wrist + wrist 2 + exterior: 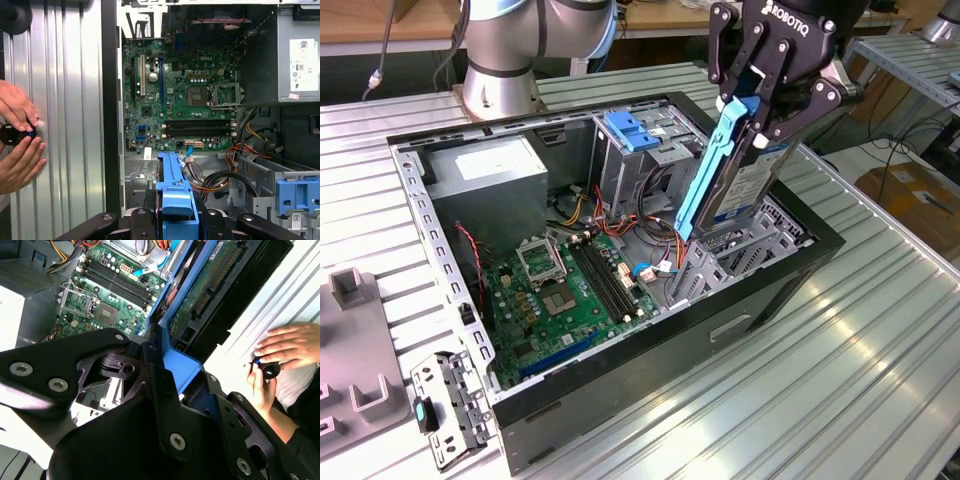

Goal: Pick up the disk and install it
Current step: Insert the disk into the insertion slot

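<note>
- Currently the gripper hangs over the open computer case, at the corner toward the exterior view's right.
- Its black fingers are closed on the upper end of the disk, pressed against its blue side rails, with nothing else in their grasp.
- The disk stands steeply tilted, its broad pale face turned toward the exterior view's right and one blue rail along its near edge. Its lower end dips into the case beside the grey metal bay.
- In the second wrist view the disk shows a green circuit-board underside. In the first wrist view the disk is seen edge-on, its blue rail pointing at the motherboard.
- The motherboard lies flat on the case floor, with the grey power-supply box at the far side and the blue-handled drive cage just beside the disk.
- A person's hands rest on the ribbed metal table outside the case, holding a small black knob.
</note>
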